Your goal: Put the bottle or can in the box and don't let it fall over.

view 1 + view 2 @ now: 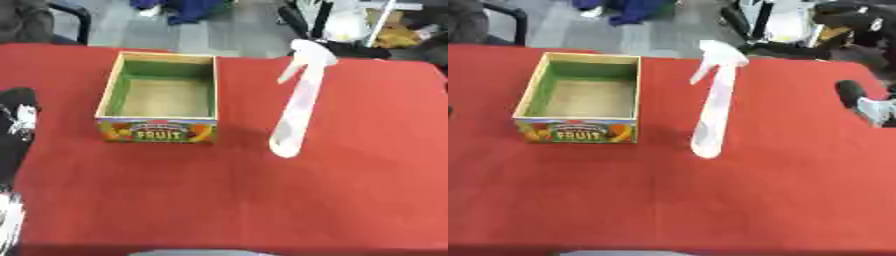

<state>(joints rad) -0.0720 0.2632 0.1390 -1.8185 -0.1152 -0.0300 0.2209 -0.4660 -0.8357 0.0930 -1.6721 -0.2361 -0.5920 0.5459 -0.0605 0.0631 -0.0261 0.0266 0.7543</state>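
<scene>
Bottle [297,107] stands untouched at 3 o'clock of box [159,90]; you're pre-grasp. Hand states can't be told; approach level

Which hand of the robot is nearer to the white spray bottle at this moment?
Right, as far as the views show. The right hand shows at the right edge, beside the spray bottle. The left hand is at the left edge, beyond the fruit box.

Spray bottle [297,107] right of box [160,92]
</scene>
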